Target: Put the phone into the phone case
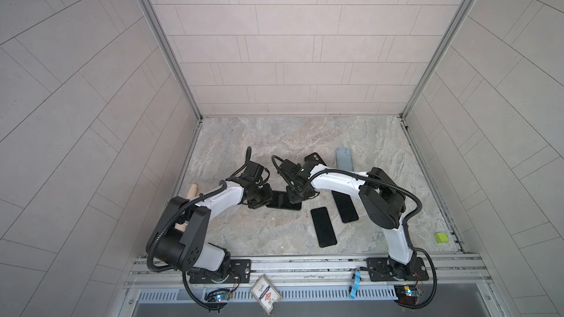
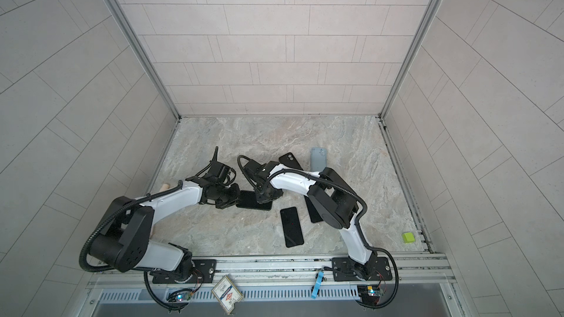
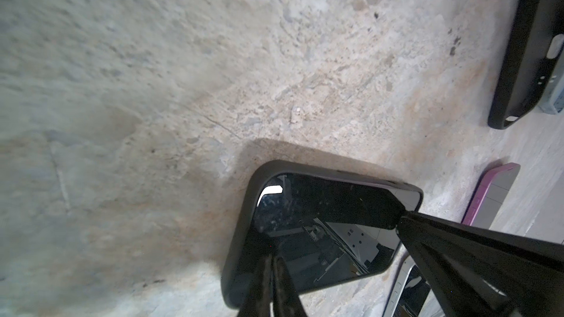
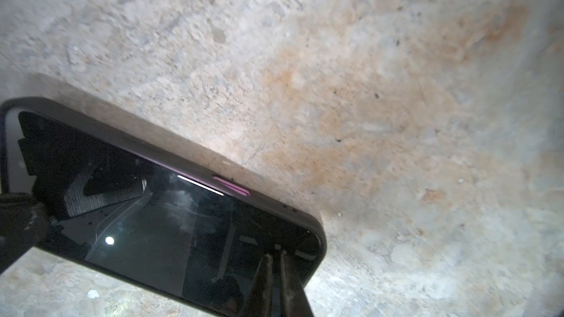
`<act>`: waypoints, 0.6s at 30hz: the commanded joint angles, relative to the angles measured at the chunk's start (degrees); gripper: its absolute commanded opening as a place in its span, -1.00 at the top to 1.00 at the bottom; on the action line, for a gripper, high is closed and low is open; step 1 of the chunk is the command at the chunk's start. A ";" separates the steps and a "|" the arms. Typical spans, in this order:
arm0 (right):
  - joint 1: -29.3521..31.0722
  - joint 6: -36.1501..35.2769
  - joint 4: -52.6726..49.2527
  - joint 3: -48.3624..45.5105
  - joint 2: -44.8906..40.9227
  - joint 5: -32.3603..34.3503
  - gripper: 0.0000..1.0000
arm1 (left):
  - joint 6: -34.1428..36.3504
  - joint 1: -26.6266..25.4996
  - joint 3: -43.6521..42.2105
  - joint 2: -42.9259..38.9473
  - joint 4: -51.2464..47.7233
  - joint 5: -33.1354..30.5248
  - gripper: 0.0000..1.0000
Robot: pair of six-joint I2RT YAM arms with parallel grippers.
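Left wrist view: phone (image 3: 320,224) lies crosswise in phone case (image 3: 239,239) on worktop (image 3: 152,86), between both arms. Tips of left gripper (image 3: 271,266) and right gripper (image 4: 274,266), each pressed together, bear on opposite ends; pink long edge (image 4: 232,186) appears unseated.

In both top views the phone (image 1: 283,202) (image 2: 254,200) lies flat mid-table, screen up, long axis running left-right. Glossy black glass, unlit, full of reflections; pink body. It sits inside a matte black case (image 3: 244,233) with rounded corners, the rim wrapping the visible corners. Along one long side a pink strip and side button show at the rim. Can't tell if that edge is fully seated.
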 commanded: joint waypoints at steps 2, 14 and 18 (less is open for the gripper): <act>-1.23 -1.84 -1.46 -1.70 1.63 -0.37 0.78 | -0.33 -0.25 1.49 -3.96 -5.63 -2.17 0.76; -3.31 -3.44 0.01 -0.22 -0.31 -0.15 0.79 | -3.84 -1.55 -2.41 -11.82 -6.89 -2.81 0.76; -3.39 -4.29 1.90 -0.02 -1.91 -0.29 0.79 | -6.26 -2.50 -5.71 -15.70 -6.33 -3.93 0.75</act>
